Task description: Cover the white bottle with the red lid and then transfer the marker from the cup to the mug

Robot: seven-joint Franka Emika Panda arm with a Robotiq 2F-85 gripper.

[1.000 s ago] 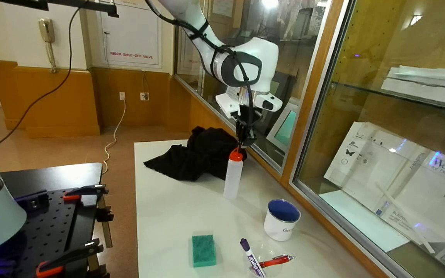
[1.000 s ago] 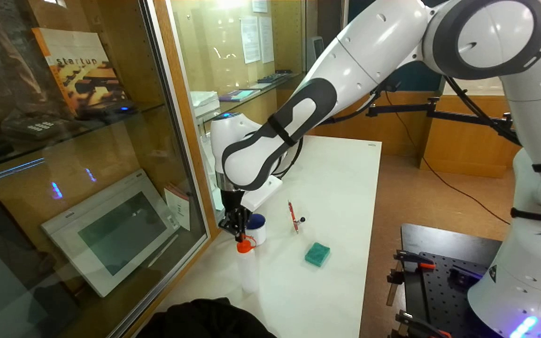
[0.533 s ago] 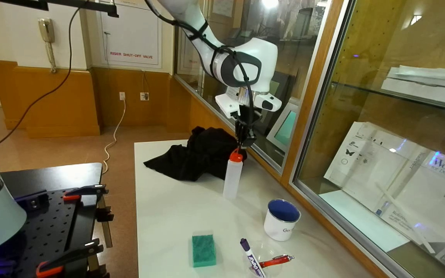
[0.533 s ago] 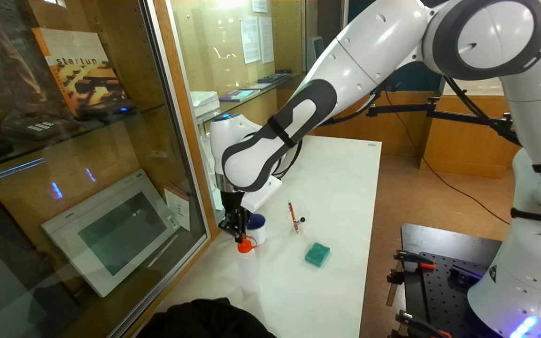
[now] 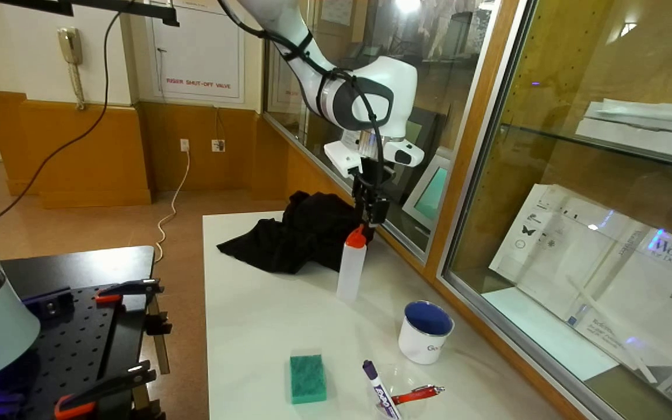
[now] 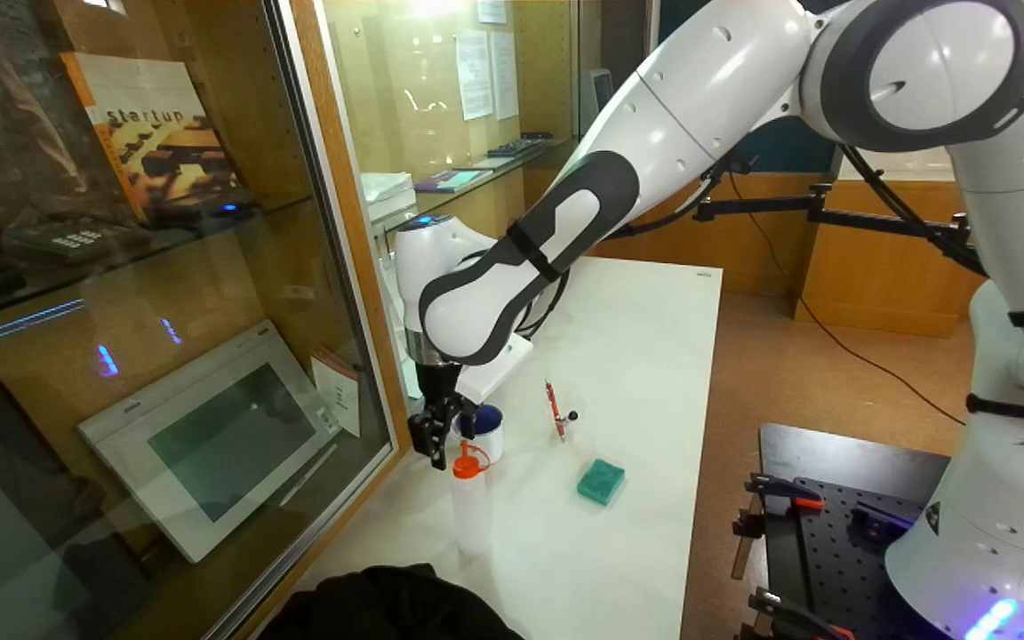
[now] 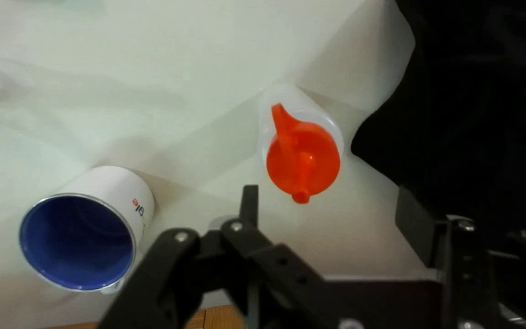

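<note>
The white bottle [image 5: 352,271] stands upright on the table, the red lid [image 7: 303,160] on its top; a thin strap loops off the lid's side [image 6: 481,456]. Just above the lid, my gripper [image 7: 327,201] is open, its fingers [image 7: 249,203] wide apart on either side of the nozzle tip, gripping nothing. A marker [image 5: 380,388], white with a dark purple end, leans in a clear cup [image 5: 400,376], whose outline is faint. The mug [image 5: 426,344], white outside and blue inside, stands between bottle and cup; the wrist view looks into its opening [image 7: 78,242].
A red pen [image 5: 420,394] also rests in the clear cup. A green sponge [image 5: 308,379] lies on the white table [image 5: 254,326]. Black cloth [image 5: 312,233] is heaped close beside the bottle. The glass display case [image 6: 236,444] runs along the table's edge near the gripper.
My jaws have spread apart and let go of the tip of the red lid. The lid stays on the bottle. The arm has shifted only slightly.
</note>
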